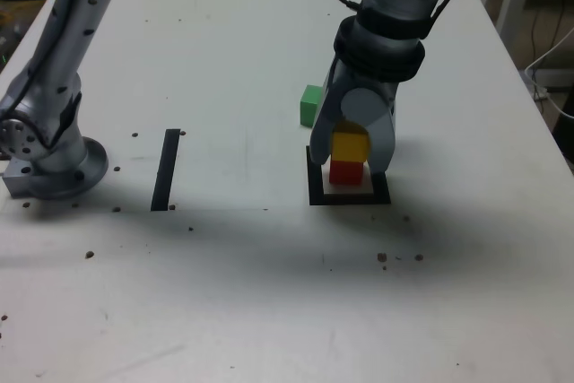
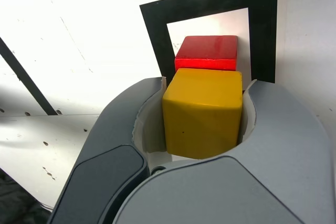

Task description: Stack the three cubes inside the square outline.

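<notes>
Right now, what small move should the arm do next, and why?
Probably lower a little and open: the gripper is shut on the yellow cube, which sits just above the red cube inside the square outline. Whether they already touch is unclear. The green cube waits outside.

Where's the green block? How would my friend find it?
Look at the white table, then find the black square frame where the robot's claw holds a yellow block over a red block. Just behind it, on the exterior view's left, sits the green block, alone and untouched.
</notes>
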Tool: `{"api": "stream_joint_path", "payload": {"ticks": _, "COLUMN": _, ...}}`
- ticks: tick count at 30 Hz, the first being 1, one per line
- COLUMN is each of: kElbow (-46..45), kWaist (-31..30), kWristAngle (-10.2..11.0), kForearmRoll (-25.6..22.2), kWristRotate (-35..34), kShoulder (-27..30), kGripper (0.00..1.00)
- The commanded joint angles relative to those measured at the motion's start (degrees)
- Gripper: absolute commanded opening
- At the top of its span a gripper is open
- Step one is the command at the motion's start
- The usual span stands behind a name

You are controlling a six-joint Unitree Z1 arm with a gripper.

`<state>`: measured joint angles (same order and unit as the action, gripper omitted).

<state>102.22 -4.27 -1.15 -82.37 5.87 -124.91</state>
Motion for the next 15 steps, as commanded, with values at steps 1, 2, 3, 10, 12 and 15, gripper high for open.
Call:
{"api": "stream_joint_path", "payload": {"ticks": 1, "kElbow": 0.1, "kWaist": 0.0, "kWristAngle": 0.1, "kForearmRoll": 0.1, "kWristRotate": 0.1, "kShoulder": -0.4, "kGripper": 0.33}}
{"api": "stream_joint_path", "payload": {"ticks": 2, "kElbow": 0.0, "kWaist": 0.0, "kWristAngle": 0.0, "kForearmRoll": 0.1, "kWristRotate": 0.1, "kShoulder": -0.4, "kGripper": 0.37}}
{"api": "stream_joint_path", "payload": {"ticks": 3, "kElbow": -0.1, "kWaist": 0.0, "kWristAngle": 0.0, "kForearmRoll": 0.1, "kWristRotate": 0.1, "kShoulder": -0.4, "kGripper": 0.43}}
{"api": "stream_joint_path", "payload": {"ticks": 10, "kElbow": -0.5, "kWaist": 0.0, "kWristAngle": -0.1, "kForearmRoll": 0.1, "kWristRotate": 0.1, "kShoulder": -0.5, "kGripper": 0.79}}
{"api": "stream_joint_path", "payload": {"ticks": 12, "kElbow": -0.5, "kWaist": 0.0, "kWristAngle": -0.1, "kForearmRoll": 0.1, "kWristRotate": 0.1, "kShoulder": -0.5, "kGripper": 0.82}}
{"api": "stream_joint_path", "payload": {"ticks": 15, "kElbow": -0.6, "kWaist": 0.1, "kWristAngle": 0.0, "kForearmRoll": 0.1, "kWristRotate": 0.1, "kShoulder": -0.5, "kGripper": 0.84}}
